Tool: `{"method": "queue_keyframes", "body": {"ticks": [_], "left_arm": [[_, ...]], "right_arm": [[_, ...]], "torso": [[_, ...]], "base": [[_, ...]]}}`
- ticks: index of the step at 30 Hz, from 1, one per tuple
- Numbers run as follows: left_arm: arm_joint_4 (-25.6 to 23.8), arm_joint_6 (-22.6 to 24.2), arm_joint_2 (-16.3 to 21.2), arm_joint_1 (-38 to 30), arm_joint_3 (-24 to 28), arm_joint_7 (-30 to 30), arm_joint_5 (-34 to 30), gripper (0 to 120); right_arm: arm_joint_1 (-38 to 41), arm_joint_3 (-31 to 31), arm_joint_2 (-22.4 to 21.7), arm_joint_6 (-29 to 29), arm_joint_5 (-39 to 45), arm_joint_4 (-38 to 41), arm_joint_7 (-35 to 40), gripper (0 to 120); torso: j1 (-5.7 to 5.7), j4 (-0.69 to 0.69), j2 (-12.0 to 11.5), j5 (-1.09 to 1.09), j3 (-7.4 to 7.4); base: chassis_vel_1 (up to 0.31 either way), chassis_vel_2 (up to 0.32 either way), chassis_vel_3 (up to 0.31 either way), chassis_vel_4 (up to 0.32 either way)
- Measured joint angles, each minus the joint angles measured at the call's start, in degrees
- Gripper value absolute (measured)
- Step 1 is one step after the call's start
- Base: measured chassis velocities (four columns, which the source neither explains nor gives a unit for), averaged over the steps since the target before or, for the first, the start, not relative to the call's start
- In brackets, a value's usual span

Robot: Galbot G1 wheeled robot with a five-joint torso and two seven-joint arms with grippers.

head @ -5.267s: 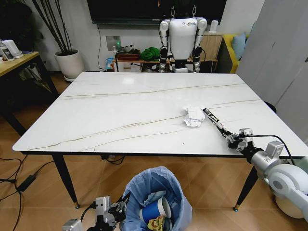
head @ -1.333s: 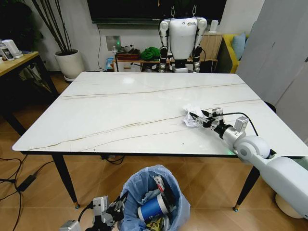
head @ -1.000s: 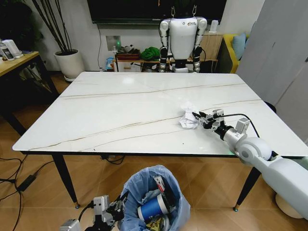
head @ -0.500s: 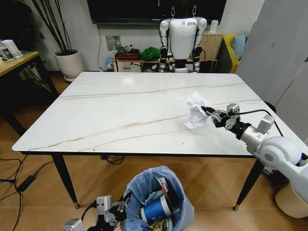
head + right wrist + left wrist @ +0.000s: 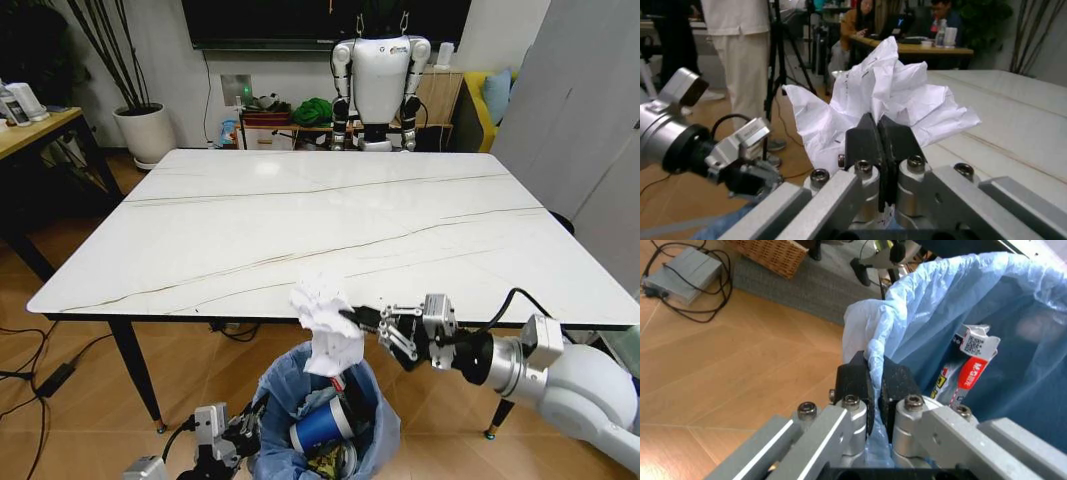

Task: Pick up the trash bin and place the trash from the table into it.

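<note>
White paper wad [image 5: 325, 322] in right gripper [image 5: 352, 318], above trash bin [image 5: 290, 392]

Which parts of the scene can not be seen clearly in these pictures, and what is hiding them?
- Trash bin, head view: base cut off by the bottom edge.
- Blue cup, head view: partly hidden by the bag folds and other trash in the bin.
- Left end effector, left wrist view: the bag folds hide the bin rim it clamps.
</note>
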Motion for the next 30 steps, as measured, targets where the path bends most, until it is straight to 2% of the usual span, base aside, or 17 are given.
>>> {"method": "queue_keyframes", "body": {"ticks": [6, 9, 11, 16, 17, 19, 20, 22, 24, 25, 27, 28, 30], "left_arm": [[0.0, 0.0, 0.0, -0.2, -0.2, 0.0, -0.3, 0], [0.0, 0.0, 0.0, -0.2, -0.3, 0.0, -0.3, 0], [0.0, 0.0, 0.0, -0.3, -0.3, 0.0, -0.3, 0], [0.0, 0.1, -0.1, -0.4, -0.3, 0.0, -0.4, 0], [0.0, 0.1, -0.1, -0.4, -0.3, 0.0, -0.4, 0], [0.1, 0.1, -0.2, -0.3, -0.3, 0.0, -0.3, 0], [0.1, 0.1, -0.2, -0.3, -0.3, 0.0, -0.3, 0], [0.1, 0.1, -0.3, -0.3, -0.3, 0.0, -0.2, 0], [0.5, 0.1, -0.3, -0.2, -0.2, 0.0, 0.2, 0], [0.5, 0.1, -0.3, -0.2, -0.2, 0.0, 0.2, 0], [1.0, 0.1, -0.1, -0.3, -0.2, 0.0, 0.6, 0], [1.0, 0.1, -0.1, -0.3, -0.2, 0.0, 0.6, 0], [1.7, -0.1, -0.1, -0.6, -0.2, 0.4, 1.1, 0]], "right_arm": [[-2.5, 0.1, 0.5, 0.7, -2.6, -0.7, -4.2, 3], [-2.6, 0.1, 0.9, 0.8, -3.0, -0.9, -4.7, 15], [-2.6, 0.0, 0.9, 0.8, -3.0, -1.0, -4.8, 18], [-3.1, -0.1, 1.6, 1.5, -3.7, -1.5, -5.7, 43], [-3.1, -0.1, 1.6, 1.5, -3.7, -1.5, -5.7, 43], [-3.1, -0.1, 2.4, 1.9, -3.7, -1.8, -5.4, 52], [-3.1, -0.1, 2.4, 1.9, -3.7, -1.8, -5.4, 52], [-2.4, 0.4, 3.7, 1.9, -2.7, -2.1, -4.0, 61], [-0.9, 3.7, 7.1, 0.8, 0.0, -3.2, 0.5, 72], [-0.9, 3.7, 7.1, 0.8, 0.0, -3.2, 0.5, 72], [0.0, 7.2, 9.9, -0.2, 0.9, -4.1, 5.0, 83], [0.0, 7.2, 9.9, -0.2, 0.9, -4.1, 5.0, 83], [0.7, 10.0, 12.8, -0.3, -1.2, -5.3, 12.0, 91]], "torso": [[0.0, 0.0, 0.0, 0.0, 0.0], [0.0, 0.0, 0.0, 0.01, 0.0], [0.0, 0.01, 0.0, 0.01, 0.0], [0.0, 0.0, 0.0, 0.01, 0.01], [0.0, 0.0, 0.0, 0.01, 0.01], [0.0, 0.0, 0.0, 0.0, 0.01], [0.0, 0.0, 0.0, 0.0, 0.01], [0.0, 0.0, 0.0, 0.01, 0.01], [0.0, 0.01, 0.0, 0.03, 0.0], [0.0, 0.01, 0.0, 0.03, 0.0], [0.0, 0.01, 0.0, -0.01, 0.01], [0.0, 0.01, 0.0, -0.01, 0.01], [0.01, 0.0, 0.0, 0.01, 0.01]], "base": [[0.0, 0.0, 0.0, 0.0], [0.0, 0.0, 0.0, 0.0], [0.0, 0.0, 0.0, 0.0], [0.0, 0.0, 0.0, 0.0], [0.0, 0.0, 0.0, 0.0], [0.0, 0.0, 0.0, 0.0], [0.0, 0.0, 0.0, 0.0], [0.0, 0.0, 0.0, 0.0], [0.0, 0.0, 0.0, 0.0], [0.0, 0.0, 0.0, 0.0], [0.0, 0.0, 0.0, 0.0], [0.0, 0.0, 0.0, 0.0], [0.0, 0.0, 0.0, 0.0]]}}
